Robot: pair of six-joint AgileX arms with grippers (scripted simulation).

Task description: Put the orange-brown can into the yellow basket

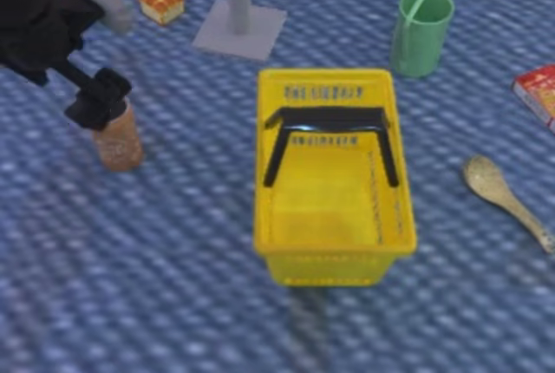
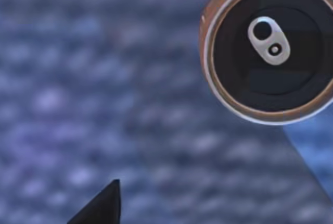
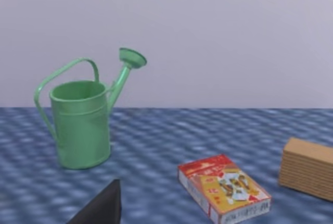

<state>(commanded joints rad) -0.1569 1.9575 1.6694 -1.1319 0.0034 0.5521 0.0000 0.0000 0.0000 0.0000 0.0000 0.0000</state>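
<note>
Nearest the table's [image 1: 260, 321] front edge, the yellow basket [image 1: 333, 256] is seen at the middle, its black handle [image 1: 329, 121] folded across the far half; nothing is seen lying inside it. Toward the left edge, the orange-brown can [image 1: 119, 140] is stood upright on the table, well apart from the basket. The left gripper [image 1: 97, 100] is positioned just above the can's top at its far-left side; whether the can is touched cannot be told, and the opening of its fingers cannot be told either. In the left wrist view the can's black top [image 2: 270, 52] with its white tab is shown from above, and only one dark fingertip [image 2: 104, 206] is visible, apart from the can. A wooden spoon [image 1: 503, 195] is laid near the right edge, and a red card box [image 1: 539, 91] beyond it. Farther back, a green watering can [image 1: 421, 30] is stood toward the far right corner, a grey stand [image 1: 238, 22] at the far middle, and an orange-yellow cube [image 1: 162, 2] toward the far left corner. The right gripper is not seen from above; in its own wrist view one dark fingertip [image 3: 101, 206] is shown, so its state cannot be told.
</note>
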